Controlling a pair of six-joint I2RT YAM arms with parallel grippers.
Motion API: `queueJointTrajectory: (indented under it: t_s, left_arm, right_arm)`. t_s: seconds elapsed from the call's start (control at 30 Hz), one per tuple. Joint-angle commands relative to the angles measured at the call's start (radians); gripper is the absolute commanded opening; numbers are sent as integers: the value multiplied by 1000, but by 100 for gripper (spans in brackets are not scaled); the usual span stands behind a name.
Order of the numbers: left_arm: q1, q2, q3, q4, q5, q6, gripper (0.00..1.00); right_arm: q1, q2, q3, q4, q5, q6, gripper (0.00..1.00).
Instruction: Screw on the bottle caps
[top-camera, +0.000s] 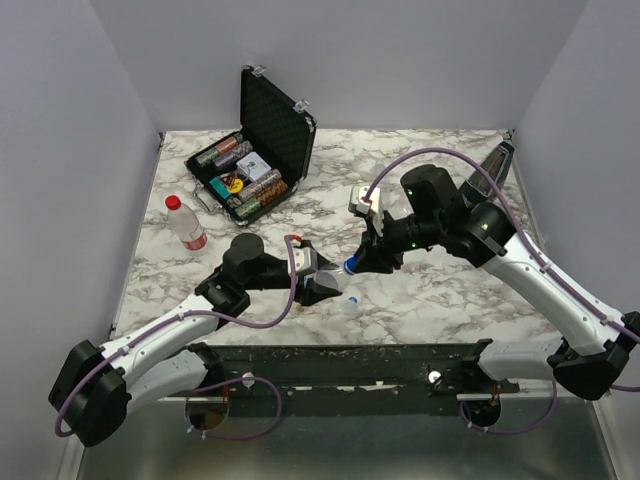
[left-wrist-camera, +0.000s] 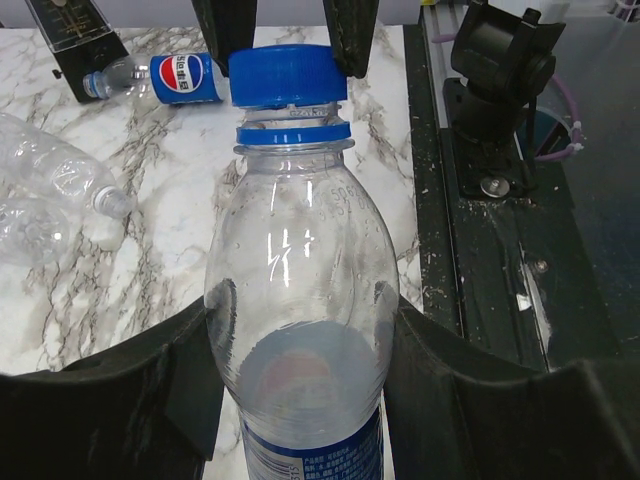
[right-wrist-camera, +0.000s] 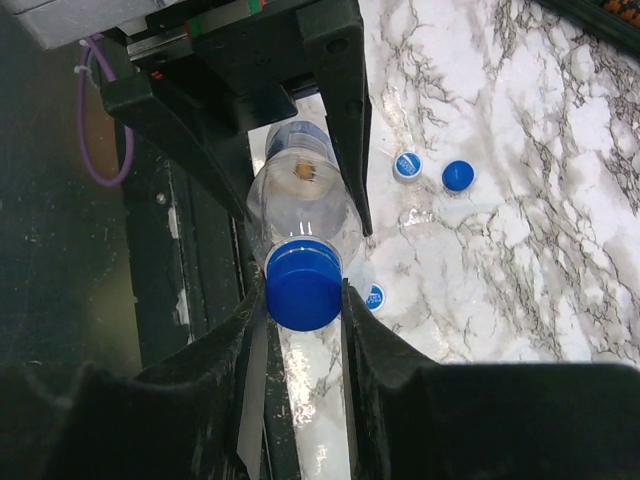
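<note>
Fingers of left arm (left-wrist-camera: 170, 390) grip clear plastic blue-labelled bottle (left-wrist-camera: 300, 260) (mid-body); right fingers (right-wrist-camera: 375, 350) pinch round blue plastic cap (left-wrist-camera: 285, 75) on its neck.

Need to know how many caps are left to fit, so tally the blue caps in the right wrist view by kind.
Round blue plastic screw cap pinched in the right gripper, atop the clear plastic bottle: 1
Loose plain blue cap on the marble table: 1
Loose blue caps with white print: 2
Total: 4
</note>
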Motion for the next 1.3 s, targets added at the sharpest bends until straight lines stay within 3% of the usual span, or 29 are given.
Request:
queueJointTrajectory:
  t_s: [0.0, 0.17, 0.93, 1.27]
  left_arm:
    - [-9, -19, -16, 271, 2, -88, 0]
    - [-8, -28, -49, 357, -27, -105, 0]
    - [-29, -82, -49, 248, -104, 27, 0]
    - [-32, -120, -101, 361, -217, -10, 0]
  right_arm:
    - [22, -8, -51, 56, 6, 51, 27]
    - [22, -22, -71, 101, 46, 107, 27]
    - [22, 83, 39, 12, 40, 166, 27]
    - [22, 96, 25, 79, 76, 258, 27]
